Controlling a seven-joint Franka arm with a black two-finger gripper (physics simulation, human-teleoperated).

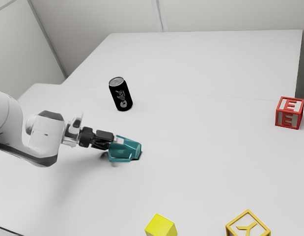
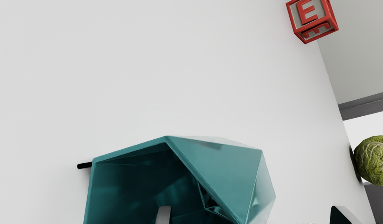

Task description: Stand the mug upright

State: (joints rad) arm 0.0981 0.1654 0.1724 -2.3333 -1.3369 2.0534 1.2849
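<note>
The teal faceted mug lies on its side on the table, its mouth toward the gripper, which has come up to it from the exterior view's left. In the wrist view the mug shows its dark hollow and a slanting wall. The gripper stands open there: one finger reaches in front of or into the hollow, the other is beyond the outer side of the wall. Contact with the wall cannot be made out. A short black piece sticks out beside the mug's rim.
A black can stands near the mug, toward the exterior view's top. A red letter block lies far right; a yellow cube and a yellow letter block lie at the bottom. A cabbage appears past the table's edge.
</note>
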